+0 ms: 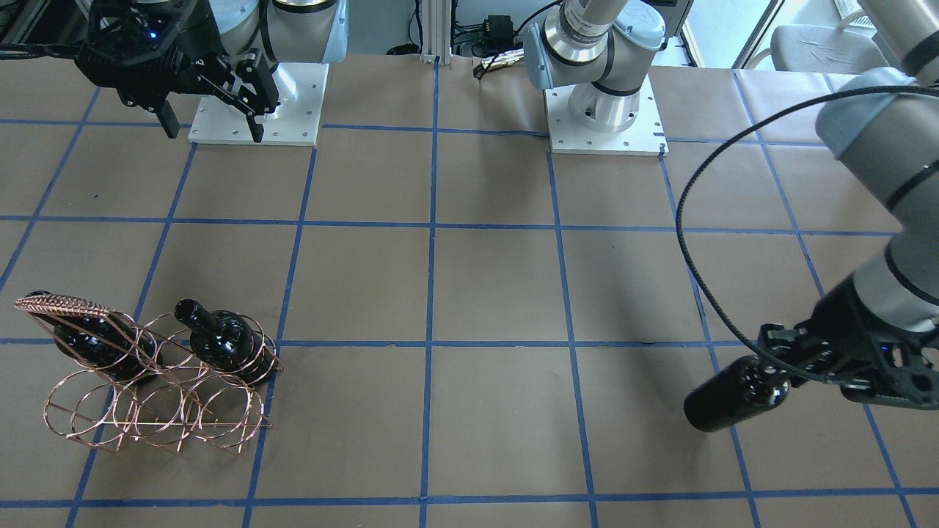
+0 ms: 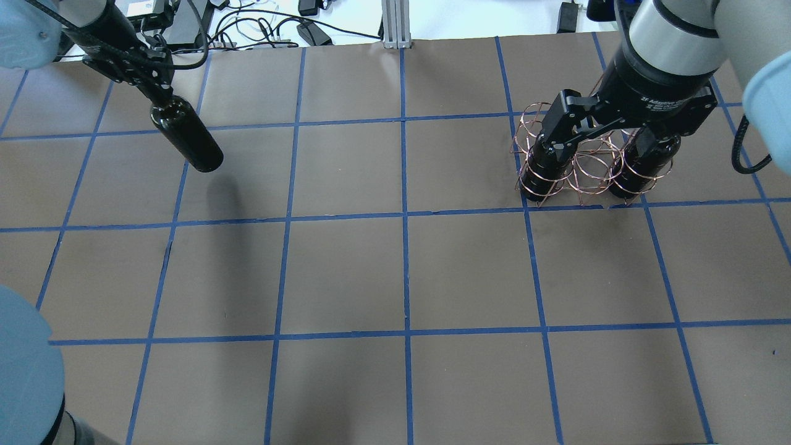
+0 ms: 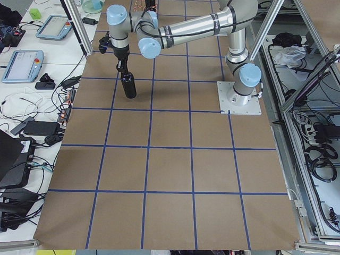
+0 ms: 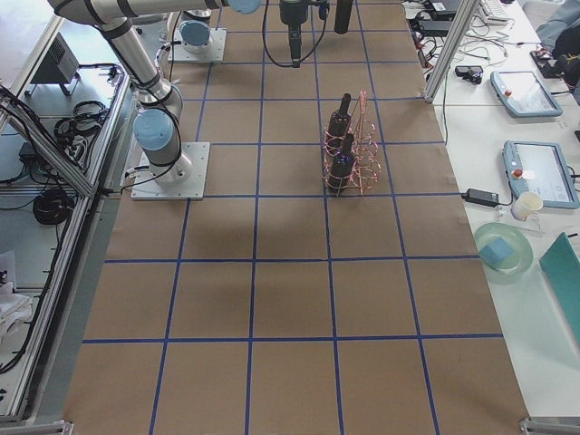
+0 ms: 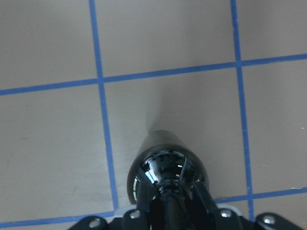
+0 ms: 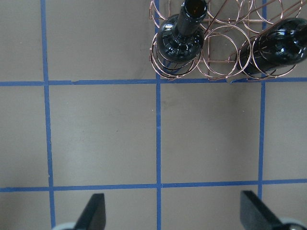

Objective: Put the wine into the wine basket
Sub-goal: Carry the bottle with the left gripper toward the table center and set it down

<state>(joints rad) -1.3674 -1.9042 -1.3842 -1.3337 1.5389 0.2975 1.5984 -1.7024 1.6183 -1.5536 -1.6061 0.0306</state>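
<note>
Inside the wine basket (image 1: 62,303) sit two bottles (image 1: 220,339); left fingers (image 5: 204,194) seemingly clamp the wine (image 1: 733,400), right fingers (image 6: 95,211) spread empty.

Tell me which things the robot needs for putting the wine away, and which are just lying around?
For the job: glossy dark glass wine bottle in the left gripper; copper wire basket; two matching bottles already in it.
Just lying about: blue-grey control tablets; white paper cup; green round dish; tangled cables.

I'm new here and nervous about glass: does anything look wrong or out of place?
Nothing is spilled or broken. One wine bottle hangs nearly upright off the table, held by its neck in the left tool; two others sit in the wine basket.
</note>
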